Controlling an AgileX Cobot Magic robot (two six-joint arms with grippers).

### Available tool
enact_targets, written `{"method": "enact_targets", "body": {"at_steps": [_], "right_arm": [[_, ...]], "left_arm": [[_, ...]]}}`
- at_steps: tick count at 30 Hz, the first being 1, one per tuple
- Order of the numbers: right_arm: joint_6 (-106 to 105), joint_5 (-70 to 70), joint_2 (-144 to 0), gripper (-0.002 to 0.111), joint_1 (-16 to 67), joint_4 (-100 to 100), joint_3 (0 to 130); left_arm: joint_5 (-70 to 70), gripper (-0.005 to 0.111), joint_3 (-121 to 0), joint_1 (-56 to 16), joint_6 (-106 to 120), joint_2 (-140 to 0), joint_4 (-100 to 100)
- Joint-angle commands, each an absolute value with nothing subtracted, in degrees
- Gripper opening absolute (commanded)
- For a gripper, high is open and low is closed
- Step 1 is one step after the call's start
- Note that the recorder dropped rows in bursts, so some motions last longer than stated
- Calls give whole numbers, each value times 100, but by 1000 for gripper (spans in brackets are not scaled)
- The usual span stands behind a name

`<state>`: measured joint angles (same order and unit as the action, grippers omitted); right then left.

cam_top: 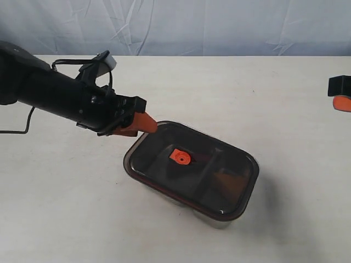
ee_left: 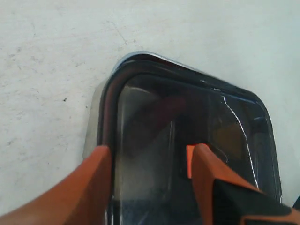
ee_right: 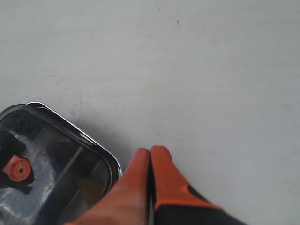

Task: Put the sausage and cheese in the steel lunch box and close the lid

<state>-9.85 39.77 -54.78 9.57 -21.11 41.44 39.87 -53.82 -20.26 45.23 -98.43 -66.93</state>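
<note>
The lid [cam_top: 214,170] sits on the steel lunch box [ee_left: 90,129] and covers it from rim to rim. The orange valve tab [cam_top: 180,157] is at the lid's centre. Through the dark lid, an orange-brown patch shows in the compartment farther from the left gripper. This is probably the cheese [cam_top: 227,181], though the tint blurs its outline. The sausage shows dimly through the lid as a long, dark red shape.

The left gripper [cam_top: 147,125] is at one corner of the lunch box. Its orange fingers [ee_left: 96,187] are spread wide apart and grip nothing. One finger is outside the lid's edge and the other is over the lid. Whether either finger touches the lid cannot be told.

The right gripper [ee_right: 150,151] is well away from the lunch box, on the side opposite the left gripper. Its two fingers are pressed together with nothing between them.

The lunch box rests on a pale table [cam_top: 263,87].
</note>
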Motion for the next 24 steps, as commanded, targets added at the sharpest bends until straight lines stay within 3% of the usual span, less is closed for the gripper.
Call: {"method": "enact_targets", "body": {"at_steps": [1, 5, 12, 24], "right_arm": [[-1052, 3957, -5488, 0, 981, -2094, 4119], [-1052, 3957, -5488, 0, 981, -2094, 4119], [-1052, 3946, -5488, 0, 981, -2092, 4119], [-1061, 3968, -5488, 0, 981, -2103, 4119]], "left_arm": [[4308, 40, -5427, -1851, 3935, -9691, -6009], [4227, 0, -5427, -1612, 3191, -9326, -4681], [4872, 0, -5427, -1459, 2257, -8600, -3254], [5026, 0, -5200, -2238, 1289, -8604, -2335]]}}
